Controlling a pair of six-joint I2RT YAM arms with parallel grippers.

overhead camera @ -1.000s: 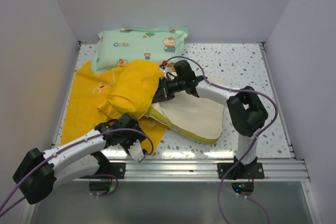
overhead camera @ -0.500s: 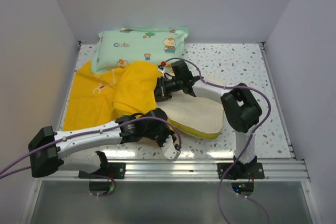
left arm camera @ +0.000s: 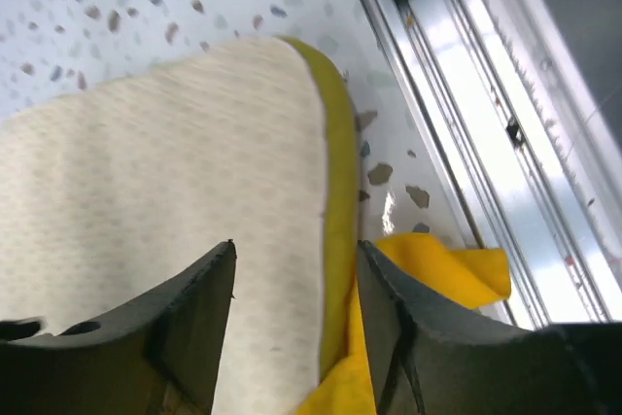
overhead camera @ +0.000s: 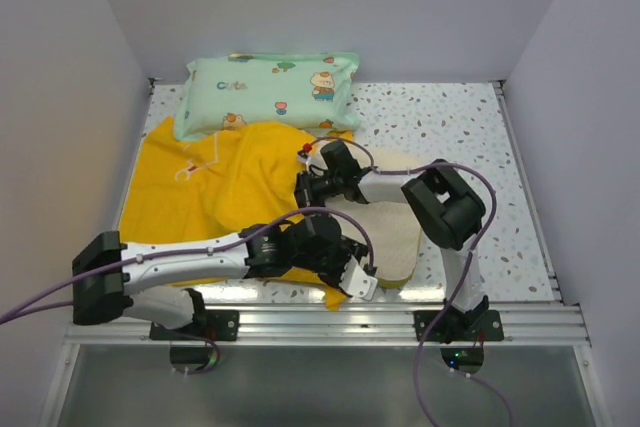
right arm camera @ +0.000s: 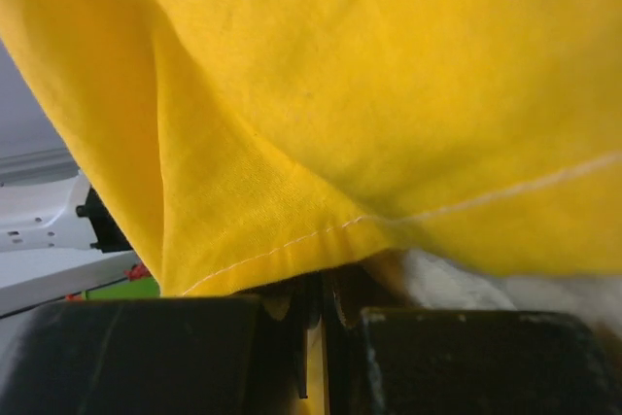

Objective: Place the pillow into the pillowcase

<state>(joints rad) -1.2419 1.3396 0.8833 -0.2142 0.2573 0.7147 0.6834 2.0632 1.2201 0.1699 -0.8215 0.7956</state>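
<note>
The cream pillow [overhead camera: 392, 229] lies at the table's middle right, its left part under the yellow pillowcase [overhead camera: 200, 187]. My right gripper [overhead camera: 305, 187] is shut on the pillowcase's hem [right arm camera: 292, 240] and holds it over the pillow; a bit of white pillow [right arm camera: 457, 279] shows beneath the fabric. My left gripper [overhead camera: 360, 282] is at the pillow's near corner. In the left wrist view it [left arm camera: 296, 279] is open, with the pillow's cream face [left arm camera: 165, 172] and yellow edge band [left arm camera: 340, 201] between the jaws. A fold of pillowcase [left arm camera: 447, 264] lies under the right finger [left arm camera: 408, 328].
A mint-green cartoon-print pillow [overhead camera: 268, 87] lies at the back, against the rear wall. An aluminium rail [overhead camera: 330, 322] runs along the near edge, also in the left wrist view [left arm camera: 486, 94]. White walls close in on left, right and back.
My left arm has swung right along the front to the pillow's near corner. My right gripper has drawn the pillowcase down, and more of the pillow is covered.
</note>
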